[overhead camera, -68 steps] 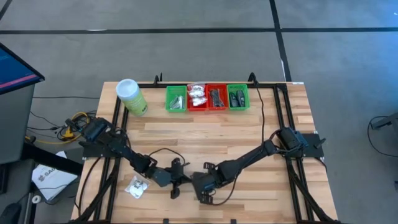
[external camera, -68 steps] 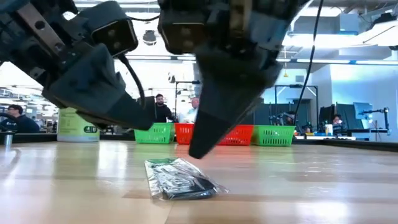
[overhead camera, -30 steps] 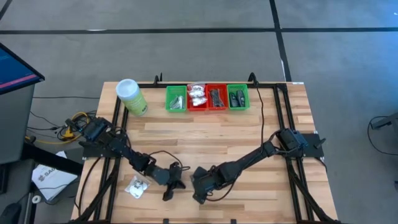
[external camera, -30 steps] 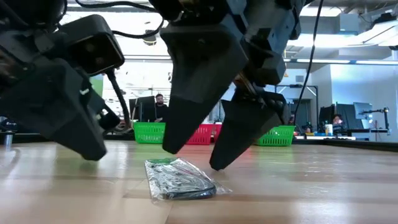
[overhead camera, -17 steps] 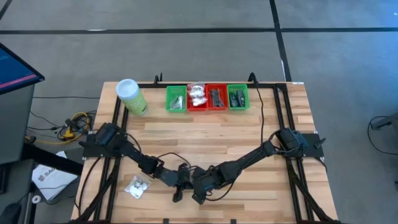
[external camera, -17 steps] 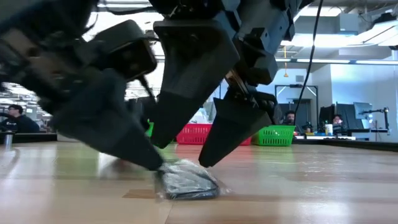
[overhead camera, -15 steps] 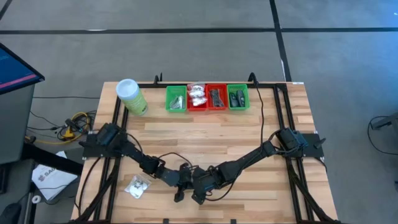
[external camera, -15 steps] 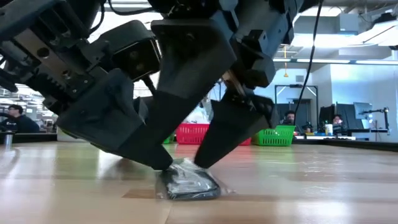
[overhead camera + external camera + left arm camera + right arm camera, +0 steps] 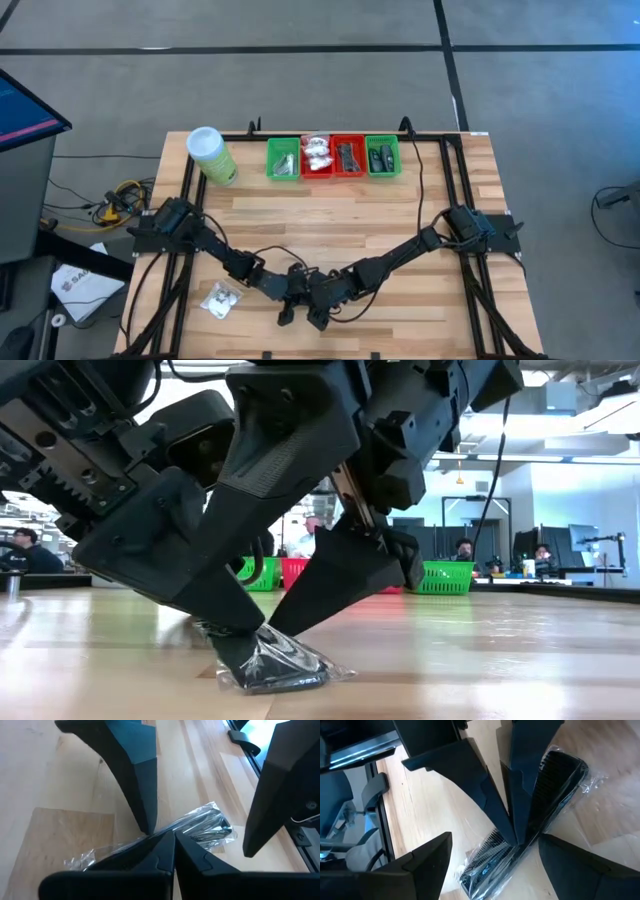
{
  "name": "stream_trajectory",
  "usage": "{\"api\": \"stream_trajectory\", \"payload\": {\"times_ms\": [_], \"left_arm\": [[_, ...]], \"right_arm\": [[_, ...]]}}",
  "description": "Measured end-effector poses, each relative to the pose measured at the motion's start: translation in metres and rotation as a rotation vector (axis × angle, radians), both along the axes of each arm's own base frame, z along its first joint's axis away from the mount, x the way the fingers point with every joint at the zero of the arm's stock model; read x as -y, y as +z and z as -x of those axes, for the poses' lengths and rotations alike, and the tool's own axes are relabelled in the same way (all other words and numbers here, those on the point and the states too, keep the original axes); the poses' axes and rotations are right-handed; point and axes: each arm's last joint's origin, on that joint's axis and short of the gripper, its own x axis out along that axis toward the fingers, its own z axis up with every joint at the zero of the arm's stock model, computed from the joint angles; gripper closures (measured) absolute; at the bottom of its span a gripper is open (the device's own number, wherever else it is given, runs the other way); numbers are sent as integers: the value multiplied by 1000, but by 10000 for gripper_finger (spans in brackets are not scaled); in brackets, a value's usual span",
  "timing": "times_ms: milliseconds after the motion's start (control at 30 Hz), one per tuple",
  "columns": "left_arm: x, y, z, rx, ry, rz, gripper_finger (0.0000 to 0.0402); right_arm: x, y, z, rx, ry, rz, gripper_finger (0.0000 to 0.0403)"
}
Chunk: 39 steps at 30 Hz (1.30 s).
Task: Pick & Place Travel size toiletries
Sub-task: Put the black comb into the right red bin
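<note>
One travel size toiletry, a dark comb sealed in a clear wrapper (image 9: 285, 668) (image 9: 207, 825) (image 9: 560, 770), lies flat on the wooden table near its front edge, about mid-width. My left gripper (image 9: 288, 312) (image 9: 174, 842) is shut, with its tip down on the packet. My right gripper (image 9: 318, 318) (image 9: 497, 840) is open, and its fingers stand low on either side of the packet and of the left gripper's tip. My left gripper presses its shut fingertips (image 9: 516, 836) down on the packet about midway along its length (image 9: 187, 832). It comes slanting down from the table's left. The packet lies on the table under the tip. My right gripper has one fingertip (image 9: 147, 827) at the wrapper's edge; whether it touches, I cannot tell.
At the far edge stand a green tray (image 9: 283, 160), two red trays (image 9: 333, 155) and a green tray (image 9: 382, 156) holding small items, with a light-green canister (image 9: 211, 155) to their left. A white crinkly packet (image 9: 219, 298) lies at the near left. People show in the room behind.
My left gripper has come down and set its shut tip on the packet. My right gripper has sunk lower around the packet and opened. The packet has slid a little toward the table's left under the tip.
</note>
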Motion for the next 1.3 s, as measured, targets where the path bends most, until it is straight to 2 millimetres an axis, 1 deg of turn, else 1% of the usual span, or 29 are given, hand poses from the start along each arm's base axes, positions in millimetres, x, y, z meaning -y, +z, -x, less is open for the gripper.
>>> {"api": "stream_trajectory", "payload": {"times_ms": [100,200,267,333,433,533,600,633,667,767,833,967,1067,1100,1200,1300], "left_arm": [[0,-1,1,-7,20,-12,401],[-1,-2,2,-25,32,-14,401],[-1,-2,2,-23,43,-19,401],[-1,-2,2,-20,52,-24,401],[-1,-2,2,-14,62,-33,401],[-3,-2,1,-13,68,-31,401],[-3,-1,1,-18,58,-26,401],[-3,0,2,-20,47,-22,401],[-4,2,4,-24,35,-18,401],[-9,12,11,-10,46,-20,401],[-16,18,19,-8,71,-67,401],[-25,44,30,73,107,-64,401],[-30,53,45,89,100,-54,401],[-31,55,49,97,96,-48,401],[-32,63,58,130,96,-21,401],[-32,60,65,112,102,-18,402]], "right_arm": [[-4,-8,4,-51,-1,10,114],[-9,-16,5,-62,-16,-4,120],[-10,-19,4,-64,-22,-19,131],[-10,-20,5,-76,-32,-34,153],[-8,-22,6,-100,-34,-20,213],[-7,-24,8,-112,-10,7,298],[-7,-27,8,-129,3,-7,359],[-8,-28,6,-119,8,-22,379],[-10,-30,5,-101,19,-31,389],[-11,-30,3,-75,38,-29,388],[-14,-30,0,-39,67,-28,397],[-18,-26,-2,-19,122,7,402],[-19,-21,-6,-13,155,39,403],[-19,-15,-7,-9,166,52,403],[-18,-5,-11,-26,191,108,403],[-13,11,-14,-56,218,176,403]]}}
